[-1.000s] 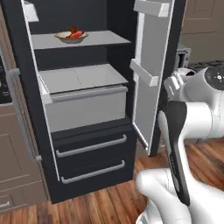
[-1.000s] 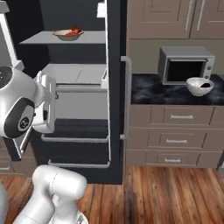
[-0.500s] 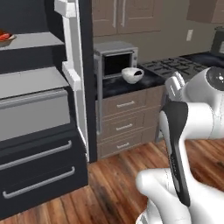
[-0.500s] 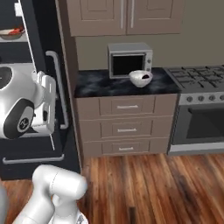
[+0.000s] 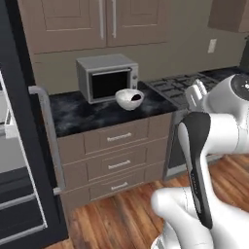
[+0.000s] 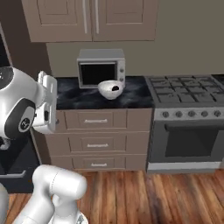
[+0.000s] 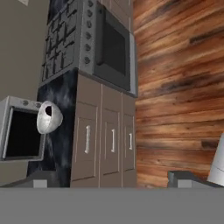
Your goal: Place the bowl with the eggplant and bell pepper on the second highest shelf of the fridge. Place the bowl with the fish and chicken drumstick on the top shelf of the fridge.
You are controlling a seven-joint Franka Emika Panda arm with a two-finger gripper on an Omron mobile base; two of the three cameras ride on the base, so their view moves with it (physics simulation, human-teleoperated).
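Bowl (image 5: pixel 129 98) sitting on dark bench (image 5: pixel 92 114) just in front of microwave (image 5: pixel 107 77), right of fridge door (image 5: pixel 29 146); dark item inside, contents too small to identify. Claw (image 7: pixel 107 181) empty, tips wide apart, well apart from bowl. Judged step: approach for bowl pickup. Next move calls for reaching over bench, gripping bowl rim, then turning to fridge.

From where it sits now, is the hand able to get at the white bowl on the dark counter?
Probably not yet: the white bowl sits by the grey microwave, unobstructed, but the open hand is tucked back, well short.
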